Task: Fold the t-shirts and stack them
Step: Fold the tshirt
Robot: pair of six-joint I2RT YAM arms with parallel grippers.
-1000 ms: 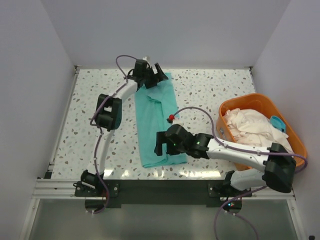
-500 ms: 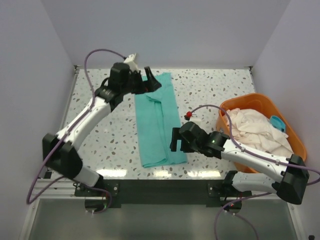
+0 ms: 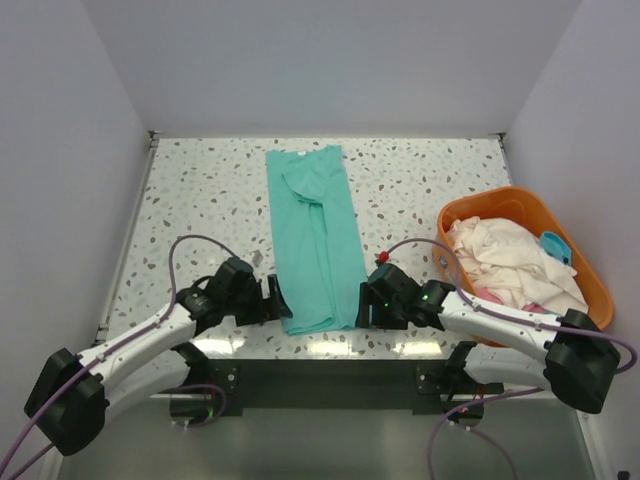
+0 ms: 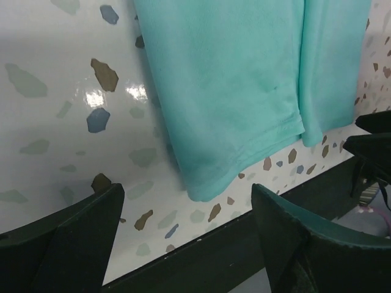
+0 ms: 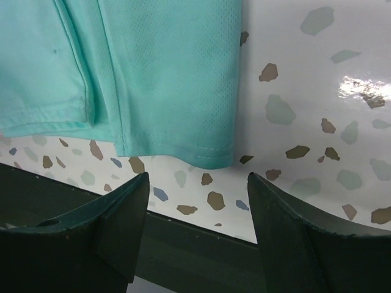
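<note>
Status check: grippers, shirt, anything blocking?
Open, empty: left gripper, right gripper, at near corners of teal shirt. Shirt flat, folded lengthwise. Nothing in the way; basket off right.

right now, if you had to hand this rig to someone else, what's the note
Left gripper: open, empty, by the teal t-shirt's near left corner.
Right gripper: open, empty, by its near right corner.
Teal t-shirt: flat on the table, folded into a long strip.
Cream shirt and pink shirt: in the orange basket.
Done: lengthwise folds.
Left: fold the strip crosswise, then fold and stack the rest.
</note>
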